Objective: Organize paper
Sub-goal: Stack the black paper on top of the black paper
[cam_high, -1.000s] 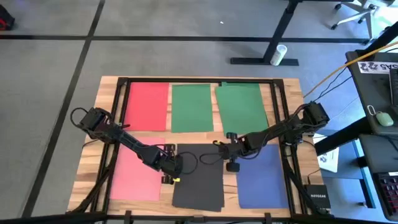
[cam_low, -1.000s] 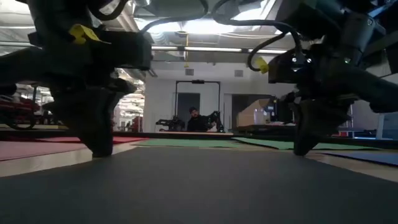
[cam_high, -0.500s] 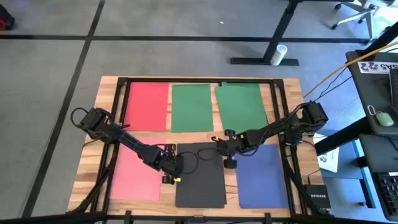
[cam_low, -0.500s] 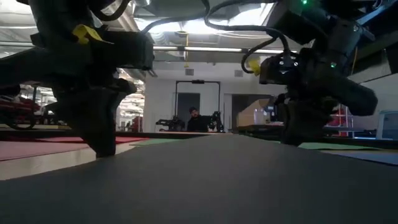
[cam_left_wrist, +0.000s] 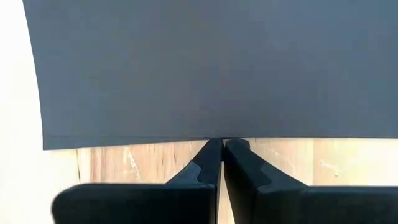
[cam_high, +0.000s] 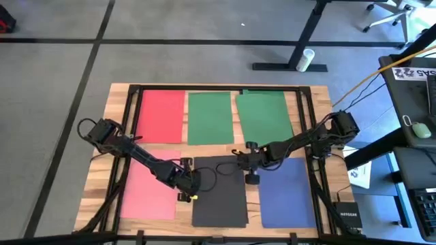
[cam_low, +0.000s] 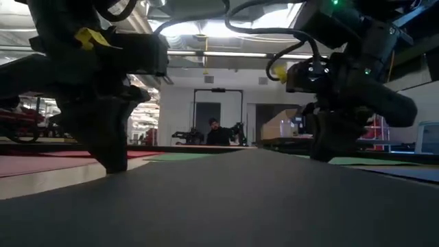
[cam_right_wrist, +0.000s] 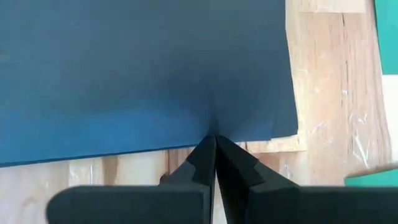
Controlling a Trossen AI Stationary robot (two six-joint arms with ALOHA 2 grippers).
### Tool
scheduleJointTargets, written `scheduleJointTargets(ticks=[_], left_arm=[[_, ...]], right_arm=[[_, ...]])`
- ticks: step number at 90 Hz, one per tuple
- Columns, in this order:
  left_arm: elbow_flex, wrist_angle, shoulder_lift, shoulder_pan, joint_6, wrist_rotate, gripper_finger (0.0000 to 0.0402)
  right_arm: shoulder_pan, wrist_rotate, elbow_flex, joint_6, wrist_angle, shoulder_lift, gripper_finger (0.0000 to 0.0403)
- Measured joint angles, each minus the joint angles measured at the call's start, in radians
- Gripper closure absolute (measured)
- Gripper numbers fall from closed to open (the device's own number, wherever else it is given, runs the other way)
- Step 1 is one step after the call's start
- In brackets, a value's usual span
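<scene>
A dark grey sheet (cam_high: 219, 197) lies at the table's near middle, between a pink sheet (cam_high: 146, 194) and a blue sheet (cam_high: 289, 194). In the low view its middle (cam_low: 233, 154) arches up in a low hump. My left gripper (cam_high: 188, 185) stands shut at the sheet's left edge, fingers pointing down. My right gripper (cam_high: 252, 179) stands shut at the sheet's right edge, near its far right corner (cam_right_wrist: 292, 130). A red sheet (cam_high: 162, 116) and two green sheets (cam_high: 210, 117) (cam_high: 264, 117) lie flat along the far side. My left gripper meets the dark grey sheet's left edge (cam_left_wrist: 199, 134) from above with its shut fingertips (cam_left_wrist: 211, 149). Whether the edge is nipped between them I cannot tell. My right gripper's shut fingertips (cam_right_wrist: 205, 149) come down on the sheet's right edge (cam_right_wrist: 186, 140), just inside it. A dark crease runs off from them.
Black frame rails (cam_high: 310, 129) run along the table's sides and far edge. A small black box (cam_high: 347, 218) sits off the near right corner. In the low view a person (cam_low: 214, 132) sits far back in the room.
My right gripper has gone a little toward the table's left edge, taking the dark grey sheet's right edge with it. The sheet's middle has arched up, and its left edge has stayed at my left gripper.
</scene>
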Motion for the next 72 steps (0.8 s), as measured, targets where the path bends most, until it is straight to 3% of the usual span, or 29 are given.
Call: scheduleJointTargets(ticks=[50,72], left_arm=[[0.0,-0.004,0.0,-0.006,-0.01,0.011,0.0402],[0.0,-0.004,0.0,0.001,-0.004,0.019,0.0402]], right_arm=[[0.006,0.018,0.063,-0.015,-0.196,-0.001,0.0403],[-0.001,0.03,0.063,-0.02,-0.18,-0.001,0.0403]])
